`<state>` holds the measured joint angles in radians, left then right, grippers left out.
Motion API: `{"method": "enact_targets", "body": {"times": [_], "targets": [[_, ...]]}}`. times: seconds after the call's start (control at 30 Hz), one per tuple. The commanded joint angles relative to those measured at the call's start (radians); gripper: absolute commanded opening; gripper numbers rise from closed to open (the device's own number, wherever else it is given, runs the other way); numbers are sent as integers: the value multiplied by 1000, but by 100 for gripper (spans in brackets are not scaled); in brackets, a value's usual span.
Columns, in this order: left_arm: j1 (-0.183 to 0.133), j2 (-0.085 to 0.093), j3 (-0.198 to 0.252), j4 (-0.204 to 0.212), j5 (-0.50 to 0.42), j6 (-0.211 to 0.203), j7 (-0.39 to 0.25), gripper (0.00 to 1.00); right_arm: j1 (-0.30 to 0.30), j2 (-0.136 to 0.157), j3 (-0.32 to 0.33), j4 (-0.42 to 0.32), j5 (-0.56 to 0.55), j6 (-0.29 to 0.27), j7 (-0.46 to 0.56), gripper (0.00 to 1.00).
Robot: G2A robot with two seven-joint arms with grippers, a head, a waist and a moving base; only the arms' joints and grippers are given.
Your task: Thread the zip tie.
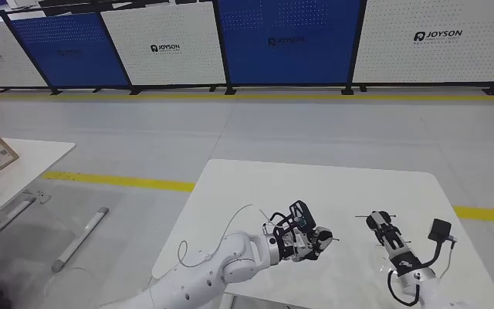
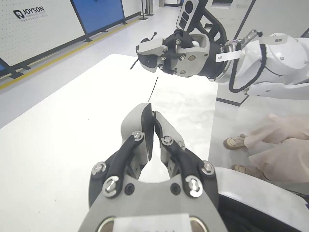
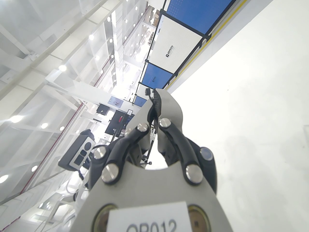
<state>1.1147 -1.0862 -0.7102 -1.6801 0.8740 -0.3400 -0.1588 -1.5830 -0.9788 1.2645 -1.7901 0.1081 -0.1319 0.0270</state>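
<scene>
My left gripper (image 2: 152,112) is shut on a thin black zip tie (image 2: 153,89). The tie's narrow tip sticks out past the fingertips toward the other arm. My right gripper (image 2: 138,54) hovers above the white table (image 2: 72,121), shut on a second black zip tie piece. That piece's head (image 2: 154,34) pokes out above the fingers and its strap (image 2: 134,64) below. A small gap separates the tip from the right gripper. In the right wrist view the gripper (image 3: 155,92) is shut, with the head (image 3: 147,92) past its fingertips. From above, the left gripper (image 1: 330,236) faces the right gripper (image 1: 376,218).
The table (image 1: 255,193) has bare surface ahead of both grippers and its far edge lies beyond them. A second white table (image 1: 31,154) stands off to the far left across open floor. Grey cabinets (image 2: 253,5) stand past the table's side edge.
</scene>
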Motion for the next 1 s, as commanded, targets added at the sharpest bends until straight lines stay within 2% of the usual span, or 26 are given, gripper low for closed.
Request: {"method": "enact_targets", "body": {"times": [0.0,0.27,0.53,0.7,0.97], "targets": [[0,0,0,0,0,0,0,0,0,0,0,0,0,0,0,0],[0,0,0,0,0,0,0,0,0,-1,0,2,-4,3,1,0],[0,0,0,0,0,0,0,0,7,-3,7,23,-57,41,126,0],[0,0,0,0,0,0,0,0,13,-4,10,27,-43,31,217,0],[0,0,0,0,0,0,0,0,14,-5,16,28,-29,27,222,0]]}}
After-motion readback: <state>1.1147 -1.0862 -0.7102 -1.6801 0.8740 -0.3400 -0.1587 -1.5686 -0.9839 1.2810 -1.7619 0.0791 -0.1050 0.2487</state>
